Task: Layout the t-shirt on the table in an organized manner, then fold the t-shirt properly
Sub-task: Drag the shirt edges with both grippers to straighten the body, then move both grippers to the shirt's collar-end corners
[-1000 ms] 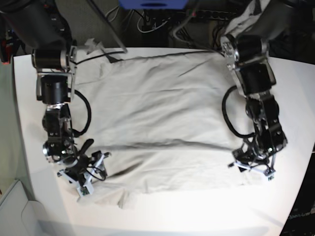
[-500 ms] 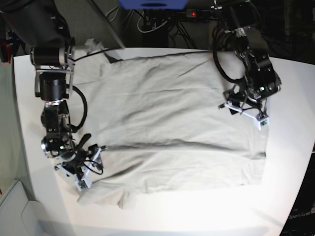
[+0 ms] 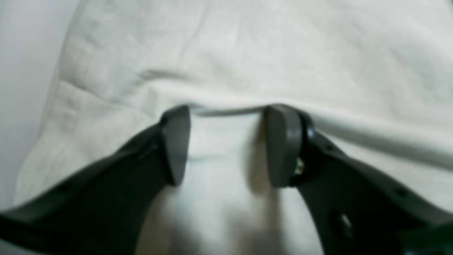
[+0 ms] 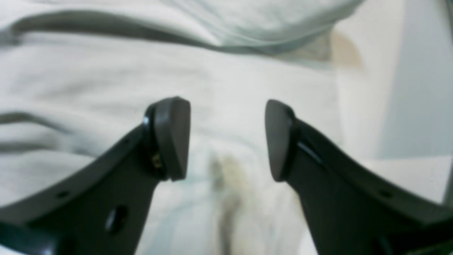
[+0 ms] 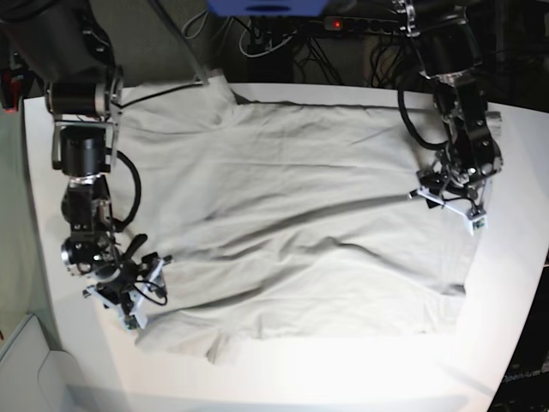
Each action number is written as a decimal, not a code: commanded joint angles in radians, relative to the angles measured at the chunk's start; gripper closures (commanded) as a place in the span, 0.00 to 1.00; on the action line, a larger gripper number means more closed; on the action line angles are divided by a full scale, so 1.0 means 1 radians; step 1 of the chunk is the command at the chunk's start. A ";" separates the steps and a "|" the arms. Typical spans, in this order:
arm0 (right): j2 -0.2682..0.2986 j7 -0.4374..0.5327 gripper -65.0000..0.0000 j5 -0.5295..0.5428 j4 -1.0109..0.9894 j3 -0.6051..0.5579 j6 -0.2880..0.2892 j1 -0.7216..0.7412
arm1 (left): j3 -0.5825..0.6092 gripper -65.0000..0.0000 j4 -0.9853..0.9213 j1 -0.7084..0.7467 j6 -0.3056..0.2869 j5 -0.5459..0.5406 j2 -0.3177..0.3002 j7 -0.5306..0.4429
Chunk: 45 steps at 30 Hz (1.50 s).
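Observation:
The pale grey-beige t-shirt lies spread over most of the white table, wrinkled, with a long crease running across its middle. My left gripper rests on the shirt's right edge. In the left wrist view its jaws stand open, tips against a raised fold of the t-shirt. My right gripper sits at the shirt's front-left edge. Its jaws are open over flat cloth, with nothing pinched between them.
A power strip with cables and a blue object lie beyond the table's far edge. A pale bin stands off the front-left corner. Bare table shows just left of the right gripper.
The left arm swung from the front right to the far right of the shirt. The shirt's back part shifted toward the right. The right gripper drew slightly left.

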 commanded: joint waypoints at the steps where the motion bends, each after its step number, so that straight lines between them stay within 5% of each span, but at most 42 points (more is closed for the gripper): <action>1: 0.002 0.022 0.47 0.013 0.020 0.001 0.001 0.033 | -0.001 0.48 -0.008 0.007 0.007 0.003 -0.009 0.051; 21: 0.008 0.085 0.47 0.013 -0.118 0.001 0.000 0.014 | -0.003 0.48 0.358 -0.004 0.002 -0.002 0.020 0.244; 45: 0.057 0.123 0.48 0.016 -0.029 0.071 0.000 -0.105 | -0.038 0.48 0.401 0.076 0.002 0.001 0.009 0.236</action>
